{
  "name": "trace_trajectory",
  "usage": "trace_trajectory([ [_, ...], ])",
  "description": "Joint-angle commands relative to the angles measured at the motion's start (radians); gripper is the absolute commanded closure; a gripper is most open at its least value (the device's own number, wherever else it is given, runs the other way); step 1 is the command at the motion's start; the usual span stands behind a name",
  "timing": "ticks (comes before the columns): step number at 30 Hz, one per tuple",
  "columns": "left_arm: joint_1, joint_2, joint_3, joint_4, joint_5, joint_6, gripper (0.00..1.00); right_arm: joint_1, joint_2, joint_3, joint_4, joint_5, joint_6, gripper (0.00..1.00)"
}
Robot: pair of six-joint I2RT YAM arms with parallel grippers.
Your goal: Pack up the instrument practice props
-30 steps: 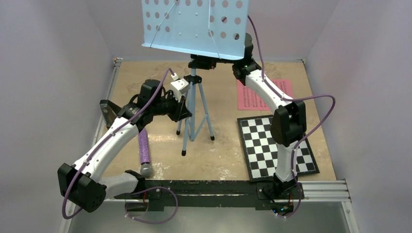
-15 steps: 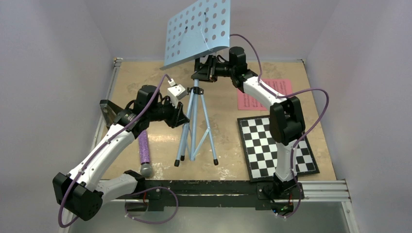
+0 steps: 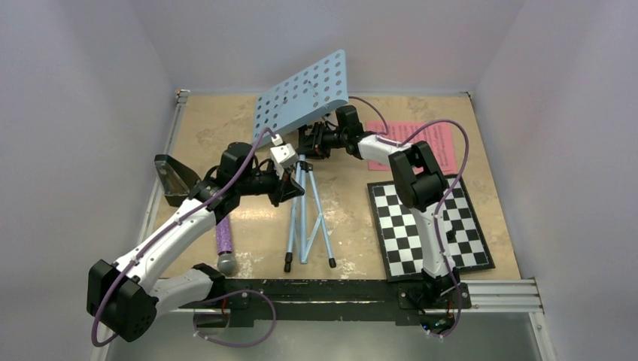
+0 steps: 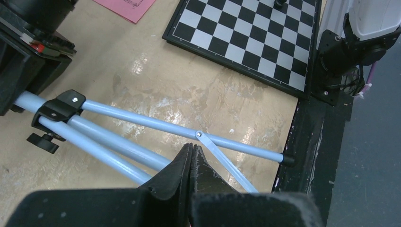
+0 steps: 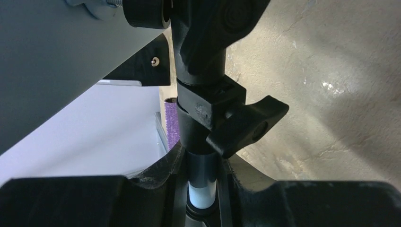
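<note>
Together, two robot arms meet at a tilted light-blue music stand (image 3: 301, 101) on a tan worktop (image 3: 226, 128).
The right claw (image 5: 201, 161) is closed around the stand's black neck, just under the perforated tray, which leans toward the left rear. The left claw (image 4: 191, 151) has its fingers pressed together with nothing between them, just above the tripod legs, which sit close together. Pink pages (image 3: 440, 147) lie flat at the right rear, beside a checkered board (image 3: 466, 226).
</note>
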Motion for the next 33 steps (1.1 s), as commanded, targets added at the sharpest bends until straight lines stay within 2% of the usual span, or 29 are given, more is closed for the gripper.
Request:
trace_trajectory([
  [1,0.002,0.009,-0.027,0.086,0.033,-0.004,1.0,0.011,-0.076,0.031,0.163,-0.036,-0.04,1.0],
  [7,0.003,0.016,-0.041,0.096,0.017,-0.013,1.0,0.011,-0.053,-0.005,0.136,0.025,-0.034,1.0],
  [8,0.004,0.018,-0.042,0.095,0.015,-0.014,1.0,0.011,-0.048,-0.005,0.121,0.039,-0.032,0.95],
  [10,0.005,0.02,-0.04,0.09,0.005,-0.015,1.0,0.009,-0.04,-0.002,0.075,0.075,-0.023,0.69],
  [11,0.006,0.021,-0.039,0.085,0.0,-0.016,1.0,0.007,-0.037,-0.001,0.053,0.088,-0.016,0.52],
  [13,0.006,0.026,-0.033,0.071,-0.007,-0.011,0.98,0.005,-0.035,-0.006,0.042,0.089,-0.001,0.29],
  [16,0.012,0.033,-0.026,0.055,-0.016,-0.005,0.89,-0.002,-0.047,-0.032,0.056,0.062,0.029,0.13],
  [22,0.033,0.062,-0.031,0.073,-0.048,-0.018,0.77,-0.059,-0.139,-0.205,0.137,-0.015,0.108,0.02],
  [26,0.048,0.09,-0.017,0.052,-0.105,-0.081,0.73,-0.113,-0.225,-0.31,0.209,-0.028,0.095,0.02],
  [33,0.061,0.146,-0.013,0.023,-0.221,-0.212,0.45,-0.164,-0.354,-0.389,0.153,0.008,0.061,0.02],
])
